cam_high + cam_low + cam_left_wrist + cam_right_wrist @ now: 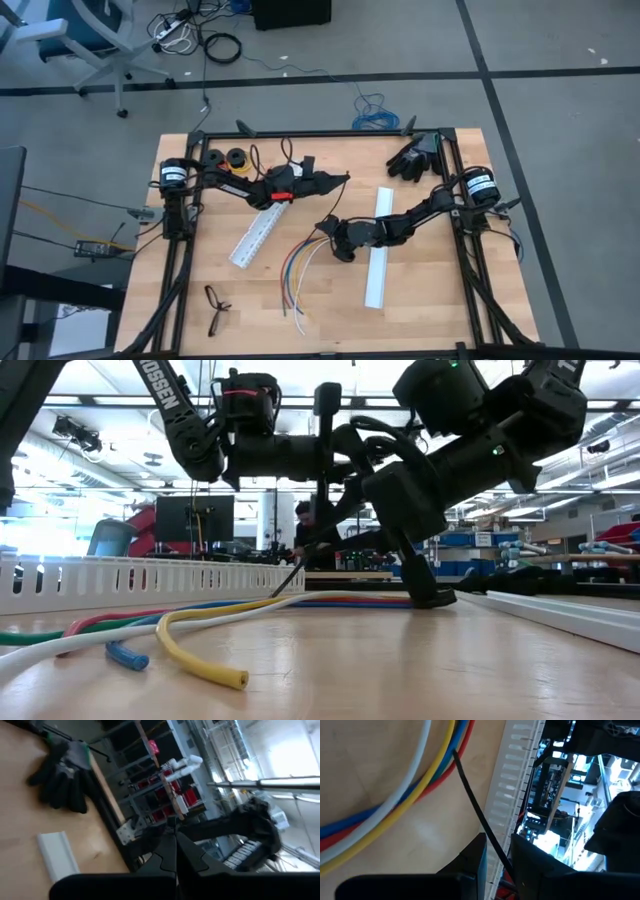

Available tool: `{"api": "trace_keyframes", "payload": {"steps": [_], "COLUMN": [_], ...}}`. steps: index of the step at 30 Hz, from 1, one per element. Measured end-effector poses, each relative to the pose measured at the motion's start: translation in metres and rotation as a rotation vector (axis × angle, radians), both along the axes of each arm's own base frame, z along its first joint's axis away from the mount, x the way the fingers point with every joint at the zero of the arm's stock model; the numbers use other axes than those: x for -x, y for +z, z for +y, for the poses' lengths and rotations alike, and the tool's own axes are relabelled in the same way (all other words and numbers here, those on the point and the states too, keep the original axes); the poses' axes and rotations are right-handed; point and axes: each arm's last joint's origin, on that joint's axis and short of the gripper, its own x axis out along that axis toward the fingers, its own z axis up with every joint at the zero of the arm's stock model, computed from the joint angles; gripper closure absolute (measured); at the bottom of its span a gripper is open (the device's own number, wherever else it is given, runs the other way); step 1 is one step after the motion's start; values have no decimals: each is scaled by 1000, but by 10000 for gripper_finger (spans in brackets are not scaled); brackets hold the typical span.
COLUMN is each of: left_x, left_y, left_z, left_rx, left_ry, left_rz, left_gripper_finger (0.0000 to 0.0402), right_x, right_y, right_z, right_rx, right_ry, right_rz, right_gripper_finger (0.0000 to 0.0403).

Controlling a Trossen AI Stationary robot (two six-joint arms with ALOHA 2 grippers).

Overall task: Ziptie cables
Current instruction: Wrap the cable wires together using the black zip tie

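Note:
The cables [300, 270] lie on the table, bunched at their far end and fanned out toward the near edge; the low view [200, 620] and the right wrist view [420, 775] show them too. The ziptie [475, 805] is a thin black strip whose tip meets the bundle. My right gripper [325, 224] sits just right of the bunched end, part open around the ziptie. My left gripper [343, 180] hovers shut above the table, beyond the bundle's far end, and its shut fingers [175, 850] hold the ziptie's other end. My right gripper has the ziptie between its two fingers [507, 865], partway along the strip. The free length runs forward out of the fingers, slanting down toward the table [287, 573]. Its tip [455, 752] reaches the side of the wire bundle.
A white slotted rail [255, 235] lies left of the cables and a plain white rail [378, 250] to their right. Black gloves [412, 158] sit at the far right corner, two black spools [225, 157] at the far left, and a small black object [217, 305] near the left front.

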Motion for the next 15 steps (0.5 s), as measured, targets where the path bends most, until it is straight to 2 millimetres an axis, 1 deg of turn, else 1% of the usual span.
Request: {"api": "trace_keyframes", "payload": {"steps": [5, 12, 15], "left_x": [0, -1, -1], "left_y": [0, 0, 0], "left_z": [0, -2, -3], "left_rx": [-3, -14, -24], "left_ry": [-21, -97, -118], "left_rz": [3, 3, 5], "left_gripper_finger": [401, 401, 401], "right_x": [0, 0, 0], "right_y": [-1, -3, -3], "right_z": [0, -9, -11], "right_rx": [11, 41, 46], "right_ry": [9, 22, 12], "right_rz": [8, 50, 52], "right_gripper_finger": [337, 393, 399]}}
